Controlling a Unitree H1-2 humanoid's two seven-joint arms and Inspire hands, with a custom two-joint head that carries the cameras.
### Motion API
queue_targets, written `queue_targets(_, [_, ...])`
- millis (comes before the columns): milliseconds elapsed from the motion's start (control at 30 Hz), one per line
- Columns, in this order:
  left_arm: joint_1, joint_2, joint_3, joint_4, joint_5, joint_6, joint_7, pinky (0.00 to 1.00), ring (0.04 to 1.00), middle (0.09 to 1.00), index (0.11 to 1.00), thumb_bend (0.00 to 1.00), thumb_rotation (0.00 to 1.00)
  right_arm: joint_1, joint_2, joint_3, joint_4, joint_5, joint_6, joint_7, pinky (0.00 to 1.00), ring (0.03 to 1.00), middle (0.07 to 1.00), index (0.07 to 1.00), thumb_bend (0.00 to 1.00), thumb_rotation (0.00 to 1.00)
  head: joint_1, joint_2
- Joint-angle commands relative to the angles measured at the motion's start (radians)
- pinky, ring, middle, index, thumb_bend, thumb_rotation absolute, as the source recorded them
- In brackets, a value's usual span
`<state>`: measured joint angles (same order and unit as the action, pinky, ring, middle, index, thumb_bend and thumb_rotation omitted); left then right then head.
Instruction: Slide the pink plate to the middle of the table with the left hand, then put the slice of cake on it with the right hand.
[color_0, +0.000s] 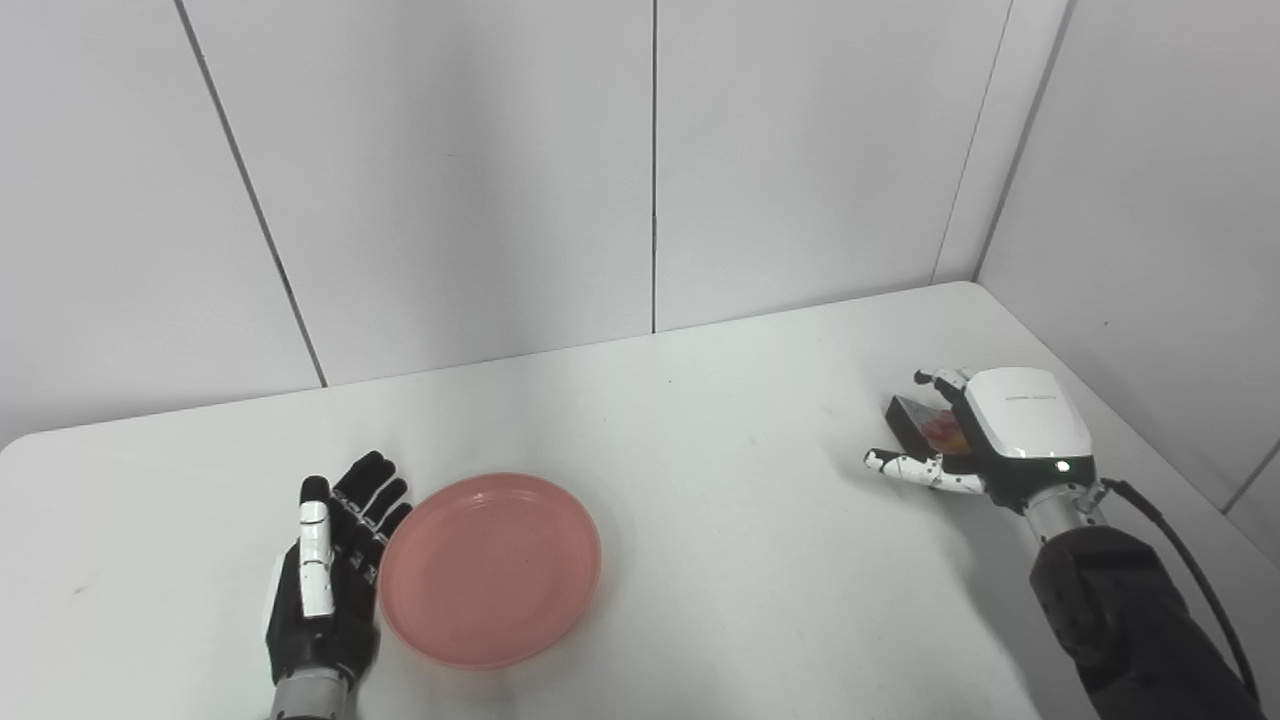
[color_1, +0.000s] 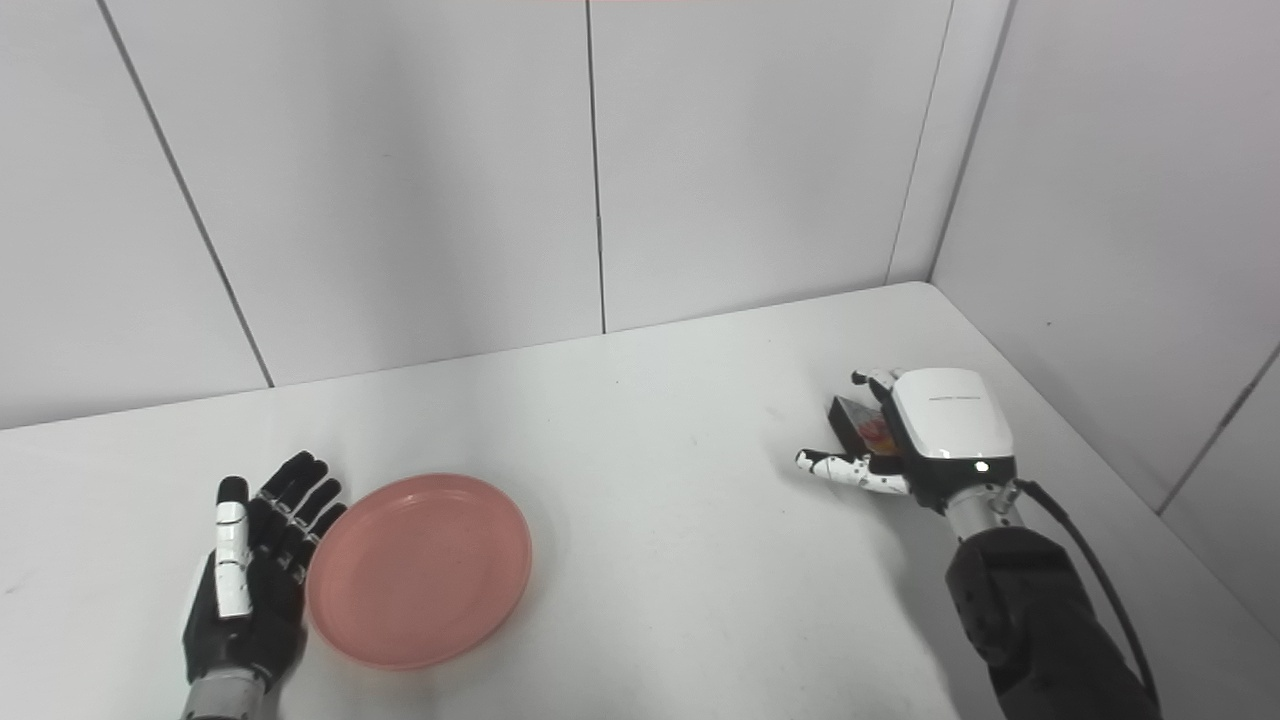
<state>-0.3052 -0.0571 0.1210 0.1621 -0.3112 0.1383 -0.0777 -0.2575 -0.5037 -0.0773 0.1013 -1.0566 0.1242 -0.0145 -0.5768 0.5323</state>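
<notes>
Cake slice (color_0: 925, 425) inside right hand (color_0: 985, 430), pink plate (color_0: 490, 570) beside left hand (color_0: 335, 565)

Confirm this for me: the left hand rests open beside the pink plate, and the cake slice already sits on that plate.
Not quite. The pink plate is bare; the cake slice is far to the right on the table, at the right hand, as the left eye view shows. The left hand does rest open beside the plate.

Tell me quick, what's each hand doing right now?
Left hand: open, flat beside the pink plate.
Right hand: around the slice of cake; grip cannot be told.
</notes>
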Motion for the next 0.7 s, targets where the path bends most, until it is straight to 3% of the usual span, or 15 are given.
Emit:
queue_targets(0, [0.079,-0.014,-0.003,0.058,0.004,0.069,0.021,0.87,0.844,0.835,0.716,0.68,0.85,-0.04,-0.045,0.008,0.001,0.014,-0.006,-0.053,0.65,0.715,0.743,0.749,0.84,0.97,0.001,0.0])
queue_targets(667, [0.079,-0.009,-0.004,0.069,0.006,0.06,0.015,0.87,0.845,0.844,0.735,0.69,0.83,-0.127,-0.117,0.123,0.123,0.059,0.039,-0.031,0.7,0.743,0.77,0.761,0.78,0.9,0.01,-0.001])
